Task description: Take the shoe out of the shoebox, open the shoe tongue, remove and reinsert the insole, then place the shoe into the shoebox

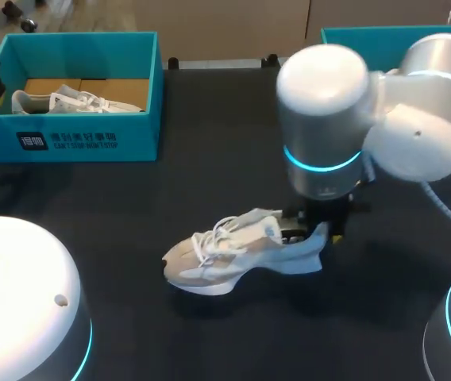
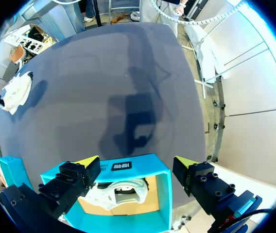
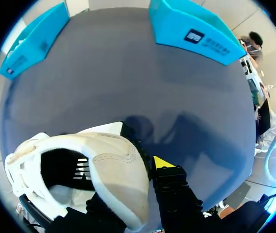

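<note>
Shoe [image 1: 233, 254] hangs above mid-table, toe toward 9 o'clock; we clamp its heel at 3 o'clock with our right gripper [image 1: 314, 232]. Our left gripper [image 2: 135, 162] hangs spread over the shoebox [image 1: 90, 139] at 10 o'clock.

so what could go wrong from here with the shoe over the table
1. The right gripper is only at the heel end of the shoe, whose toe hangs far out over the table. Lifted that way, it may swing or slip.
2. The shoebox already holds a second shoe, so this one could land on it or catch the wall.
</note>
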`<state>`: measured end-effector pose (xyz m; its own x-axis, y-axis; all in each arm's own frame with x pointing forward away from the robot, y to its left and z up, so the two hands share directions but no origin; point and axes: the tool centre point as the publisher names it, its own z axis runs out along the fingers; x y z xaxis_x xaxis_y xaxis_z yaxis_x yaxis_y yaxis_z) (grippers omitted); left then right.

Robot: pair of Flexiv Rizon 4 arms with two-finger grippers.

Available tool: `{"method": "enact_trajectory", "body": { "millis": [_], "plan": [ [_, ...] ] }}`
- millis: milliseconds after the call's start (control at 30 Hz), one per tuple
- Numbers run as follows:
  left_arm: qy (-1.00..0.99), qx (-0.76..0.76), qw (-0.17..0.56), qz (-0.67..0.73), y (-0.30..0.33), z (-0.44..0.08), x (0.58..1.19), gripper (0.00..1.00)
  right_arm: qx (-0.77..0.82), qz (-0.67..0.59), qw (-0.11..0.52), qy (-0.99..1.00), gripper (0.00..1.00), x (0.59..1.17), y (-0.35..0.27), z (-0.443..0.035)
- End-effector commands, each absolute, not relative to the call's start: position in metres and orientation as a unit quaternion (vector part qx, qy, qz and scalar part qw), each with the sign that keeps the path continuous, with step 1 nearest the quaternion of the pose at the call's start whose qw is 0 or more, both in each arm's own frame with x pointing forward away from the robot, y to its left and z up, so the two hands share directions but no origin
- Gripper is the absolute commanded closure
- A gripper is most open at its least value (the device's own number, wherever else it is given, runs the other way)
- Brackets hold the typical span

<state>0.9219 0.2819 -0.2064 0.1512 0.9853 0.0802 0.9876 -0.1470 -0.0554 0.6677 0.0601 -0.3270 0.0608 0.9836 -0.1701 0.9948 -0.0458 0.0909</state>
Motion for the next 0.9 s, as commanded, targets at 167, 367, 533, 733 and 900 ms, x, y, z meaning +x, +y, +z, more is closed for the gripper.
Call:
{"method": "enact_trajectory", "body": {
  "millis": [167, 367, 533, 733, 900],
  "plan": [
    [-0.651, -0.757, 0.047, -0.014, 0.282, -0.206, 0.92, 0.0, 0.712, -0.04, 0.091, 0.695, 1.0, 0.674, 0.085, -0.353],
    [-0.651, -0.757, 0.047, -0.014, 0.282, -0.206, 0.92, 0.0, 0.712, -0.036, 0.089, 0.695, 1.0, 0.676, 0.082, -0.357],
    [-0.651, -0.757, 0.047, -0.014, 0.282, -0.206, 0.92, 0.0, 0.709, -0.042, 0.094, 0.698, 1.0, 0.676, 0.083, -0.366],
    [-0.651, -0.757, 0.047, -0.014, 0.282, -0.206, 0.92, 0.0, 0.712, -0.034, 0.09, 0.695, 1.0, 0.676, 0.077, -0.375],
    [-0.651, -0.757, 0.047, -0.014, 0.282, -0.206, 0.92, 0.0, 0.713, -0.041, 0.094, 0.694, 1.0, 0.676, 0.074, -0.384]
  ]
}}
